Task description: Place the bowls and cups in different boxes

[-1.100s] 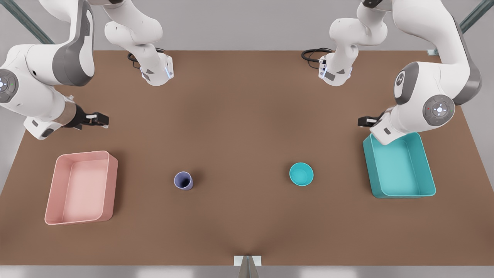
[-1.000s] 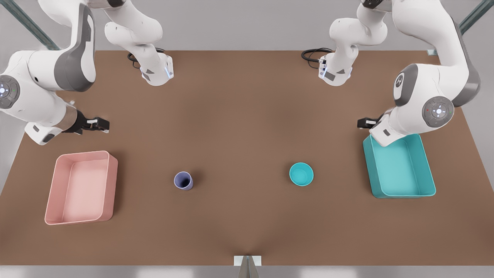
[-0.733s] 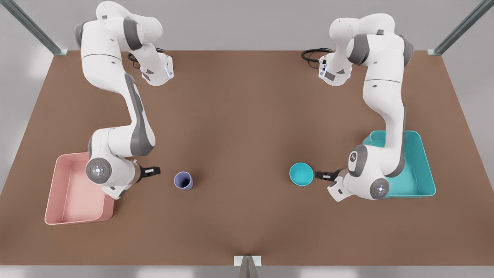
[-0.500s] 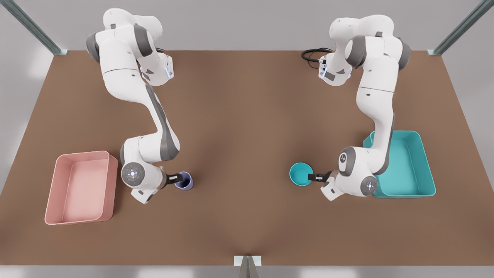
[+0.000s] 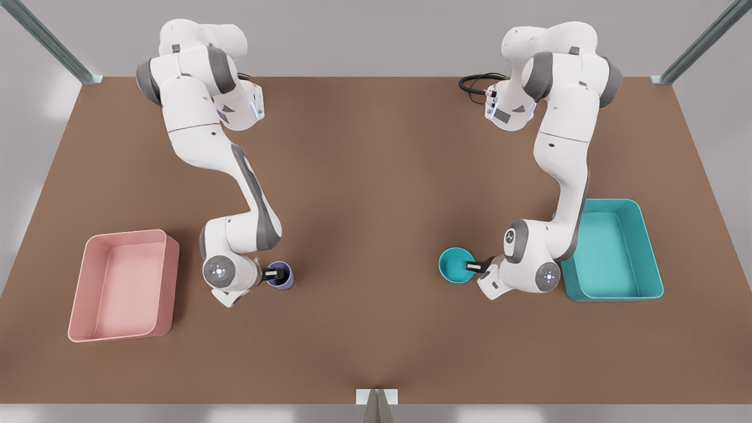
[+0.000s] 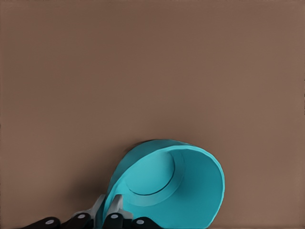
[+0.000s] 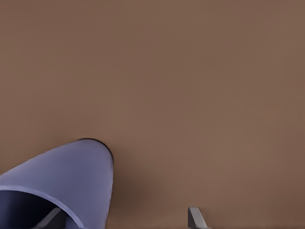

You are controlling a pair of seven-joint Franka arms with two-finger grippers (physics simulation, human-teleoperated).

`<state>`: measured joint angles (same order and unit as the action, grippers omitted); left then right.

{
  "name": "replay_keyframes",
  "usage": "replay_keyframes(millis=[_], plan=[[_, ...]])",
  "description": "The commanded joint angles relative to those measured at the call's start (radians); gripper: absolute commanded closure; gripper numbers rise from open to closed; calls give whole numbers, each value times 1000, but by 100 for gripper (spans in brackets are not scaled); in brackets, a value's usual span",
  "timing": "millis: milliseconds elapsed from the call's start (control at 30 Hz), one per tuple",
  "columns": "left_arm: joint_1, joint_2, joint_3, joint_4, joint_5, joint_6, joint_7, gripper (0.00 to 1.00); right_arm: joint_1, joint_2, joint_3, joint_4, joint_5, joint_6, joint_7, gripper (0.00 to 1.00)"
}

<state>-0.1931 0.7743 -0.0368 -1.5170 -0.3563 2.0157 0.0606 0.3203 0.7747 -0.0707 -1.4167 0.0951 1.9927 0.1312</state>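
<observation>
The teal bowl (image 5: pixel 453 265) sits on the table at the front view's right, beside the teal box (image 5: pixel 646 247). My left gripper (image 5: pixel 474 265) reaches it from the box side. In the left wrist view the bowl (image 6: pixel 181 191) has its rim pinched between the left gripper (image 6: pixel 108 212), whose jaws stand close together. The lavender cup (image 5: pixel 284 277) stands upright right of the pink box (image 5: pixel 170 276). My right gripper (image 5: pixel 273 272) is at the cup's rim. In the right wrist view the cup (image 7: pixel 71 171) has one finger inside its mouth and the other finger (image 7: pixel 195 217) outside, so the right gripper (image 7: pixel 124 218) is open.
Both boxes lie near the table's side edges with nothing inside them. The two arm bases (image 5: pixel 238 108) (image 5: pixel 508 108) stand at the far edge, with cables beside them. A small bracket (image 5: pixel 376 396) sits at the near edge.
Both arms swung down from the far sides to the cup and the bowl. In the last half second each gripper slid onto its rim, and the bowl shifted slightly away from the teal box.
</observation>
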Motion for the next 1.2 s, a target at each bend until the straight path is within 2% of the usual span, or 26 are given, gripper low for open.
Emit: replay_keyframes(millis=[0, 67, 133, 200, 233, 300, 433, 600, 667, 700, 733, 833, 867, 933, 967, 1000, 1033, 1067, 1167], plan=[[3, -7, 0, 3, -6, 1, 33, 79, 0, 8, 0, 1, 0, 11, 71, 14], [9, -33, 15, 6, 5, -29, 35, 79, 5, 9, 5, 1, 0, 11, 67, 39], [46, -116, 92, 6, 17, -120, 33, 79, 5, 9, 17, 9, 0, 9, 71, 63], [185, -214, 110, 4, 204, -216, 36, 79, 8, 9, 22, 13, -2, 6, 77, 79], [257, -246, 110, 3, 290, -252, 51, 79, 9, 9, 22, 15, -2, 6, 67, 79], [377, -294, 172, 3, 306, -258, 220, 79, 2, 0, 22, 30, -2, 1, 57, 79], [406, -296, 233, -104, 370, -161, 321, 79, -158, -190, 22, 19, 2, -170, -260, 79], [429, -254, 248, -273, 370, 72, 361, 79, -395, -236, -11, 42, -46, -235, -651, 79], [428, -227, 248, -308, 365, 116, 360, 79, -406, -232, -86, 47, -43, -224, -711, 79], [425, -225, 248, -307, 367, 117, 361, 70, -434, -226, -87, 50, -46, -216, -717, 79], [423, -228, 248, -305, 366, 115, 361, 0, -461, -209, -87, 58, -46, -192, -745, 79], [417, -280, 248, -298, 369, 74, 360, 0, -532, -106, -95, 71, -38, -60, -838, 79], [408, -337, 248, -279, 373, 15, 358, 0, -534, -81, -95, 71, -32, -34, -838, 79], [339, -449, 242, -144, 471, -256, 262, 0, -547, -46, -93, 70, -12, 23, -838, 79], [276, -512, 218, -143, 471, -302, 205, 0, -546, -35, -92, 68, -11, 43, -838, 79], [189, -578, 132, -108, 474, -370, 39, 0, -547, -15, -92, 67, -3, 67, -838, 79], [185, -576, 23, -9, 476, -460, 21, 0, -547, -2, -92, 67, 5, 84, -838, 79], [182, -576, -47, 17, 477, -485, 19, 0, -547, 12, -92, 64, 14, 101, -838, 79], [127, -560, -68, 63, 511, -509, -7, 0, -549, 38, -86, 56, 29, 103, -838, 79]])
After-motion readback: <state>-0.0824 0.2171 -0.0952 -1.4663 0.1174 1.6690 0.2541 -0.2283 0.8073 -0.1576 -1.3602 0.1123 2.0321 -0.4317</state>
